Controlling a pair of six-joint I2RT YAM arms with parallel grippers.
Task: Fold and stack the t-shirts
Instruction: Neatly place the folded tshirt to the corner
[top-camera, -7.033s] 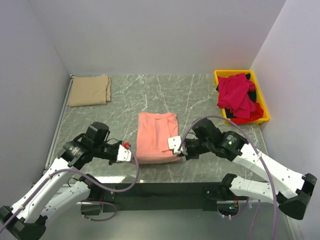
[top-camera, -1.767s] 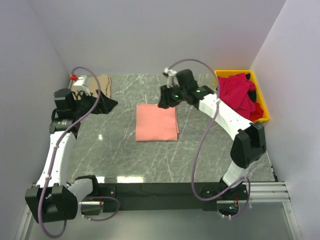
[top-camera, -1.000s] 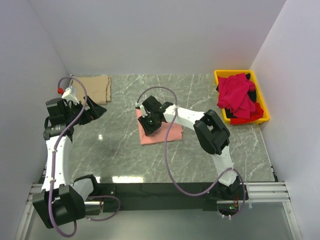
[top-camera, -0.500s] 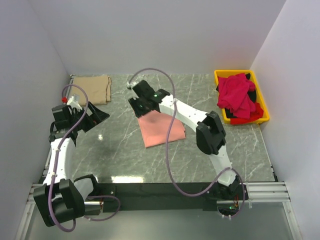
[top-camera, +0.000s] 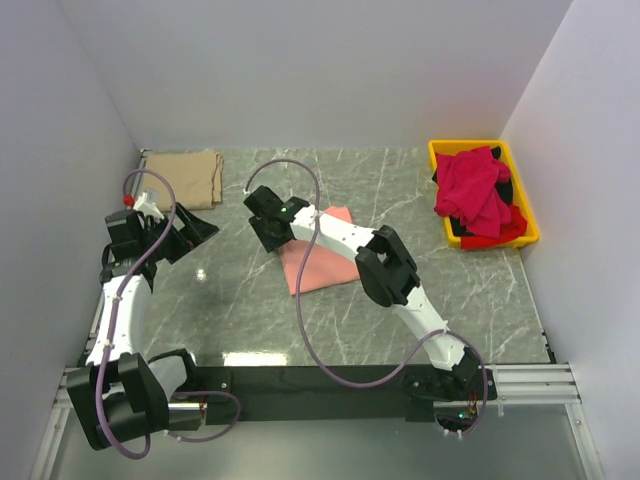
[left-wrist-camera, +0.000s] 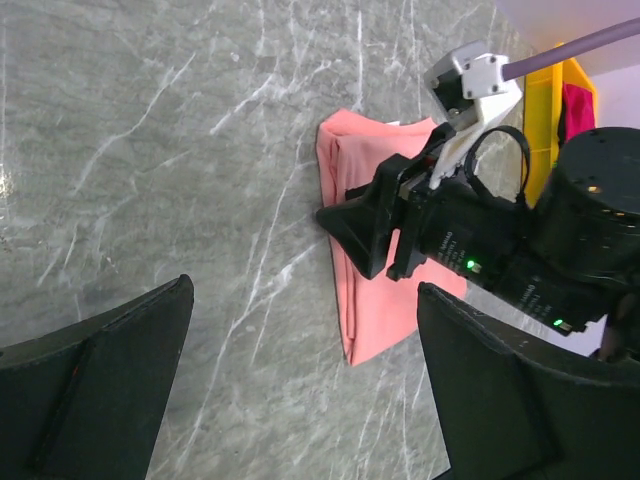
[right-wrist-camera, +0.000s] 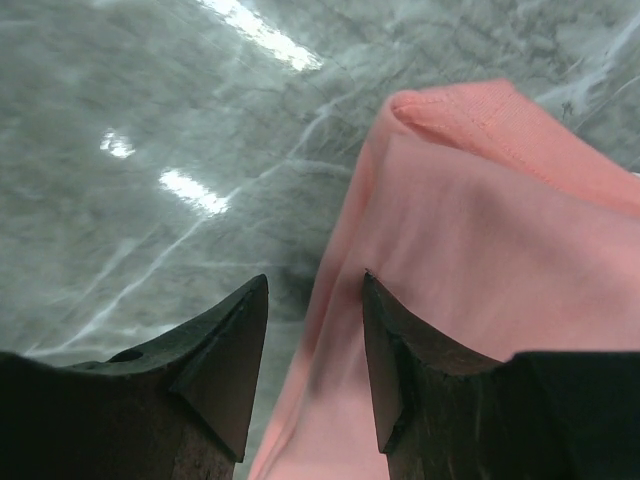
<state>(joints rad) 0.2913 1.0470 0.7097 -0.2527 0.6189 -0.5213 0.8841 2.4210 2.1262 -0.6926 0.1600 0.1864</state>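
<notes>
While the right gripper (top-camera: 262, 222) reaches across the table (top-camera: 230, 310), its fingers (right-wrist-camera: 240, 330) stand apart over the left edge of the salmon-pink t-shirt (top-camera: 325, 258). One finger is above bare marble, the other above cloth. The folded hem runs into the gap between them, and nothing looks clamped.

- Pink shirt: folded flat, mid-table, skewed to the table edges. It is nearly square, so no clear long axis.
- From the right fingers the shirt lies toward the right and near side. They sit at its far-left corner, the corner facing the tan t-shirt (top-camera: 180, 180).
- Tan shirt: folded, far-left corner of the table, well apart from the pink one.
- Left gripper (top-camera: 200, 230): fingers spread wide and empty, hovering between the two folded shirts, nearer the tan one.
- Crimson t-shirts (top-camera: 472, 190): heaped unfolded in the yellow bin (top-camera: 525, 210), far right.

Judgement: stacking turns on moving pink toward the far left. The right arm is on the cloth, though much extended.
</notes>
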